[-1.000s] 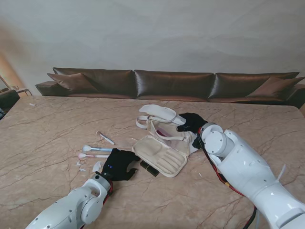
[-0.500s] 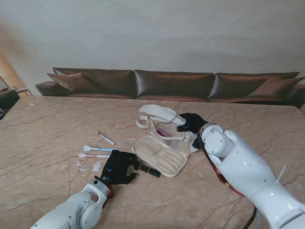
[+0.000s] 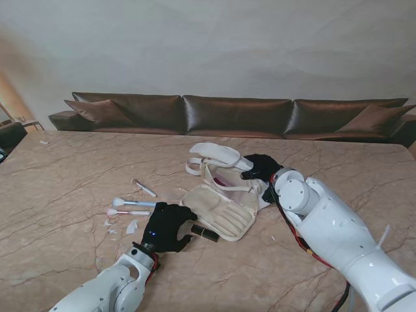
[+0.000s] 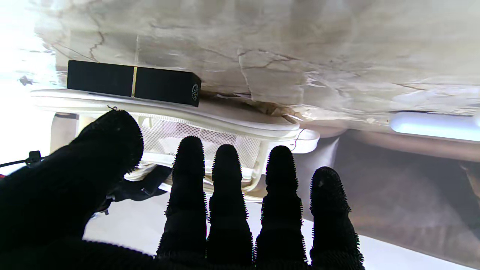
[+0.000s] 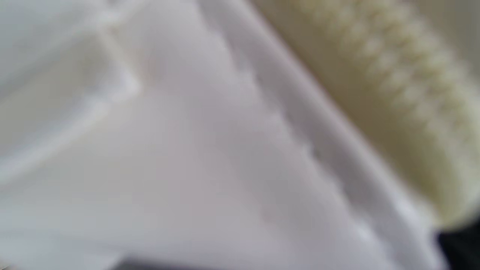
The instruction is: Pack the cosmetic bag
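The cream cosmetics bag (image 3: pixel 221 203) lies open mid-table, its mesh-pocketed flap (image 4: pixel 225 123) spread toward me. A black lipstick tube (image 3: pixel 205 233) with a gold band (image 4: pixel 133 82) rests on the marble against the flap's near edge. My left hand (image 3: pixel 166 227) in a black glove hovers just left of the tube, open, fingers (image 4: pixel 225 187) straight and apart, holding nothing. My right hand (image 3: pixel 260 168) sits at the bag's far right rim with fingers curled on it. The right wrist view shows only blurred white and cream bag fabric (image 5: pixel 232 150), very close.
Left of my left hand lie two makeup brushes (image 3: pixel 133 203), a smaller one (image 3: pixel 144 188) farther from me, and white scraps (image 3: pixel 132 227). A pale blue brush handle (image 4: pixel 431 125) shows in the left wrist view. A brown sofa (image 3: pixel 234 114) runs behind the table's far edge.
My left hand has risen a little, and it drew off the black tube slightly, then edged right again. The tube now shows more fully. The right hand has stayed put.
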`<state>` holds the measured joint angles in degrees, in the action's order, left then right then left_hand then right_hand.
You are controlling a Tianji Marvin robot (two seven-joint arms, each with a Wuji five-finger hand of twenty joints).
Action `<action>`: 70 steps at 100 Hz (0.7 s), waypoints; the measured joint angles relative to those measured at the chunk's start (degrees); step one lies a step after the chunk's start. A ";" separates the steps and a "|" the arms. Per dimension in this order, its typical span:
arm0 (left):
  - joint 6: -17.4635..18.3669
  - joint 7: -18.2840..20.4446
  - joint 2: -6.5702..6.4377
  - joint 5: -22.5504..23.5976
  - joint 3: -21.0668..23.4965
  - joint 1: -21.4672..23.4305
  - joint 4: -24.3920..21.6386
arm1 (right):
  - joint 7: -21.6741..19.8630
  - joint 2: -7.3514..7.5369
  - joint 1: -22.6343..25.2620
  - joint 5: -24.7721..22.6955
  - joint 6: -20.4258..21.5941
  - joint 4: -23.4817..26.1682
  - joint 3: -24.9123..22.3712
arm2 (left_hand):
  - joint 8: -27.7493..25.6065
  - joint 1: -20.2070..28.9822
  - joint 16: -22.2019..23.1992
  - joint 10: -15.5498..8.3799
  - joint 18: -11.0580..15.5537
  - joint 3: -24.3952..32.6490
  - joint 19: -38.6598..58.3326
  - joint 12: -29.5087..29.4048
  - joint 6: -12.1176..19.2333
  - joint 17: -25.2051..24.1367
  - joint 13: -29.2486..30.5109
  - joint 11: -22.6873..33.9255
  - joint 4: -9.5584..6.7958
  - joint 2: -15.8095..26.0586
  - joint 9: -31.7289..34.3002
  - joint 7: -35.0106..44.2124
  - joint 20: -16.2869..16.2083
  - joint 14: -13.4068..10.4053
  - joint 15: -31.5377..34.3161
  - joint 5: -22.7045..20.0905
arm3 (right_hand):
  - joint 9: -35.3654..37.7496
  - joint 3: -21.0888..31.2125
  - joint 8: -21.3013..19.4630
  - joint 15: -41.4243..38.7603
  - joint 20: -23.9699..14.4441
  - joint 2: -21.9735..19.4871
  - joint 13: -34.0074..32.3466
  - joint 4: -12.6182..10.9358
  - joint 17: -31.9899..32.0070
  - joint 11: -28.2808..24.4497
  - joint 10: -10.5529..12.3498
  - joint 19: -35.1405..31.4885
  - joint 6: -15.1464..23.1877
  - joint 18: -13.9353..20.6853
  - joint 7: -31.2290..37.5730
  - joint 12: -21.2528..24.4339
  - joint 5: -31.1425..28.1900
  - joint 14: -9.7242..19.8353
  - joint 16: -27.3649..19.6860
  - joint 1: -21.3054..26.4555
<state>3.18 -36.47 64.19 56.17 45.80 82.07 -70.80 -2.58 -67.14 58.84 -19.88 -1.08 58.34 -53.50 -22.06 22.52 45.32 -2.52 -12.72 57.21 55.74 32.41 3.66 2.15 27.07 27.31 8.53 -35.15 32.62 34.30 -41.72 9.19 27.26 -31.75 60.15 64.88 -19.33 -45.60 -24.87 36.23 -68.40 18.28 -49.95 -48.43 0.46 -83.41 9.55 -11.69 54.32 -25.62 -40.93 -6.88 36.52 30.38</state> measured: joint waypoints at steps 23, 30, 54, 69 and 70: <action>-0.51 1.42 0.07 -0.60 -2.11 -1.53 1.03 | 0.00 -0.02 0.03 0.48 0.00 -0.02 0.01 | -0.10 0.00 0.13 -0.03 0.00 0.00 -0.76 2.94 -1.21 -1.20 -1.82 1.07 -1.04 -0.03 -2.36 0.00 0.00 0.14 0.16 -1.71 | 0.80 0.00 0.00 -0.40 0.00 0.00 -0.02 0.00 0.00 0.00 0.00 -0.05 0.00 -0.01 0.00 0.00 -0.01 0.00 0.00 0.00; -0.59 1.89 0.09 -0.61 -2.65 -2.15 1.33 | 0.00 -0.02 0.03 0.65 0.00 -0.03 0.07 | -0.10 0.00 0.13 -0.03 0.00 0.00 -1.34 2.94 -1.38 -1.68 -2.36 0.88 -1.04 0.08 -2.91 0.00 0.00 0.15 -0.41 -1.71 | 0.80 0.00 0.00 -0.48 0.00 0.00 -0.02 0.00 0.00 0.00 0.00 -0.08 0.00 -0.02 0.00 0.00 -0.01 0.00 0.00 0.00; -1.02 2.42 0.11 -0.74 -5.06 -4.18 2.31 | 0.00 -0.03 0.01 0.75 0.03 -0.03 0.14 | -0.13 0.01 0.19 -0.03 0.03 0.00 -1.82 2.94 -2.91 -2.15 -3.00 0.46 -1.05 0.11 -2.99 0.46 0.00 0.57 -0.52 -3.82 | 0.80 0.00 0.00 -0.50 0.00 0.00 -0.02 0.00 0.00 0.00 0.00 -0.09 0.00 -0.02 0.00 0.00 -0.02 0.00 0.00 0.01; -1.29 2.79 0.19 -0.71 -5.94 -4.99 2.72 | -0.09 -0.03 0.02 0.78 0.03 -0.02 0.04 | -6.66 0.01 0.16 -0.03 0.12 0.00 -2.11 2.49 -0.42 -2.83 -3.81 -0.15 -1.05 0.11 -3.56 9.14 0.00 0.59 -1.01 -3.99 | 0.80 0.00 0.00 -0.50 0.00 0.00 -0.02 0.00 0.00 0.00 0.00 -0.09 0.00 -0.02 0.01 0.00 -0.02 0.00 0.00 0.01; -1.30 2.83 0.19 -0.71 -5.97 -5.03 2.73 | -0.10 -0.03 0.02 0.78 0.03 -0.02 0.03 | -6.96 0.01 0.16 -0.03 0.13 0.00 -2.11 2.43 -0.21 -2.83 -3.81 -0.15 -1.05 0.11 -3.56 9.67 0.00 0.59 -1.01 -3.97 | 0.80 0.00 0.00 -0.50 0.00 0.00 -0.02 0.00 0.00 0.00 0.00 -0.09 0.00 -0.02 0.01 0.00 -0.02 0.00 0.00 0.01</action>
<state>1.88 -33.64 64.38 55.46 39.83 77.04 -68.07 -2.68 -67.17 58.86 -19.09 -1.05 58.32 -53.47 -29.02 22.53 45.48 -2.55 -12.60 57.21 53.64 34.83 3.45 -0.68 23.26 27.16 7.48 -35.05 29.06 43.97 -41.72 9.79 26.25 -35.73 60.95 64.88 -19.33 -46.10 -24.87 36.23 -68.42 18.28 -49.95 -48.43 0.46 -83.50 9.55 -11.71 54.33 -25.62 -40.95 -6.88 36.52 30.39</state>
